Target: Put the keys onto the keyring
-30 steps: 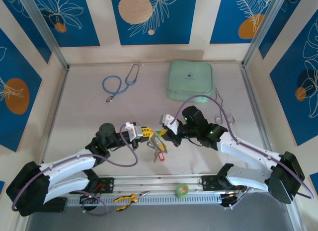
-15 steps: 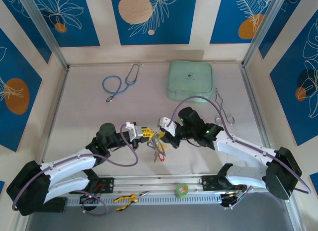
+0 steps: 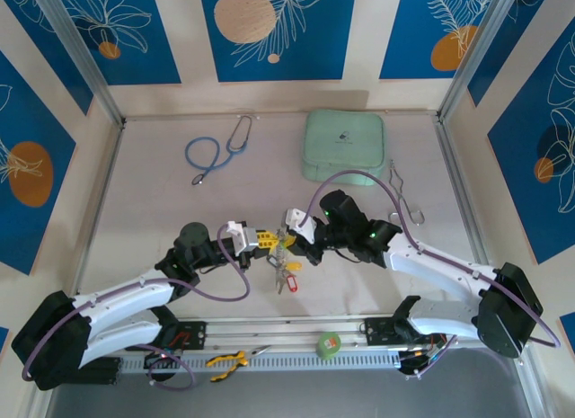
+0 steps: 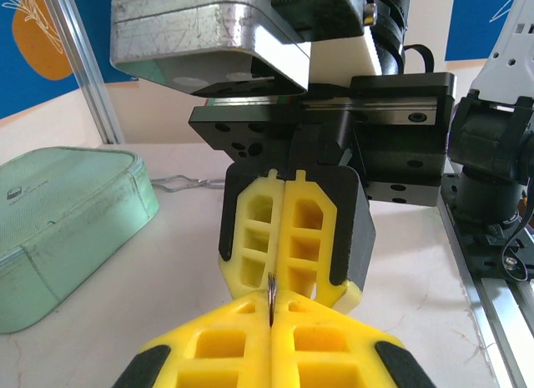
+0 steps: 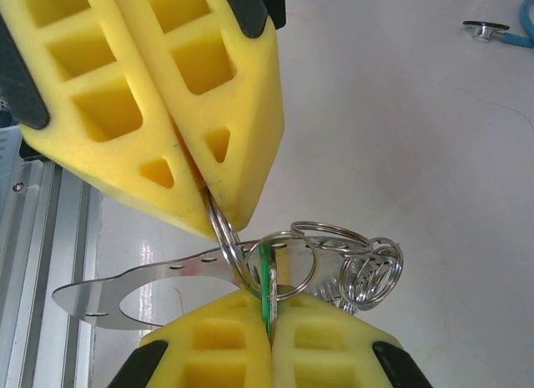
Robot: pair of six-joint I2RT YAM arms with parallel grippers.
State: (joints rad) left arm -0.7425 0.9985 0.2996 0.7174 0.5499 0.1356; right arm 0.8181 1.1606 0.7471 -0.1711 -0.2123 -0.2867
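Right wrist view, right gripper clamped on green key, left gripper opposite pinching wire of keyring, both held close together over near-middle of table, spare rings bunched just beside.

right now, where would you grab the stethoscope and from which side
Probably the blue tube of the stethoscope, from straight above, pinching across it. It lies flat on the table, far left, so no side approach gets under it, and the tube looks thicker than the thin metal earpiece arms.
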